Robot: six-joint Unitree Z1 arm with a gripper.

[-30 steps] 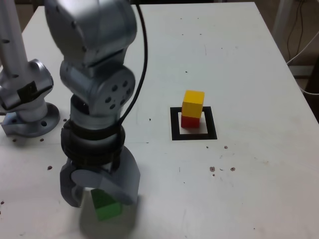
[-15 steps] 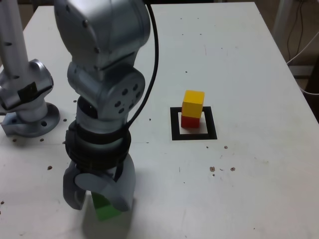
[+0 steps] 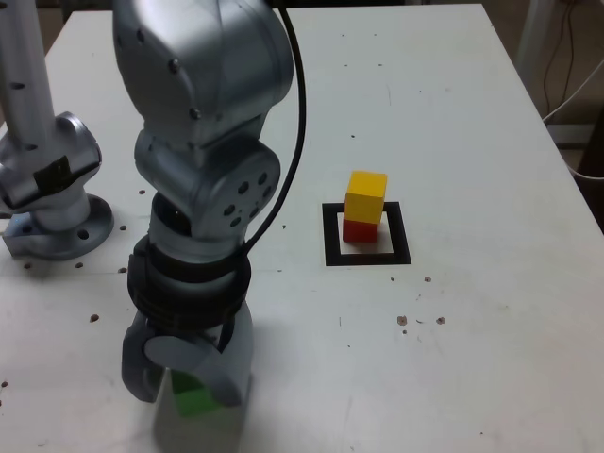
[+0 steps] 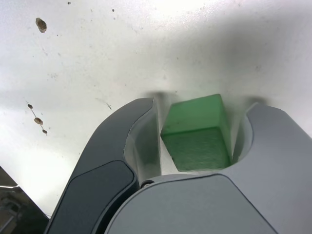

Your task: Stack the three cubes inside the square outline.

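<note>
Straddling the green cube, claw jaws parted, arm near-vertical.

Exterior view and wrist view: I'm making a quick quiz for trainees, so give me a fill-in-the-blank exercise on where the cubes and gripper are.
1. The yellow cube sits on top of the ____ cube.
2. That two-cube stack stands inside the black ____ outline on the table.
3. The gripper has its jaws on either side of the ____ cube.
4. The cube between the jaws rests on the ____, away from the stack.

Missing words: red; square; green; table
</note>
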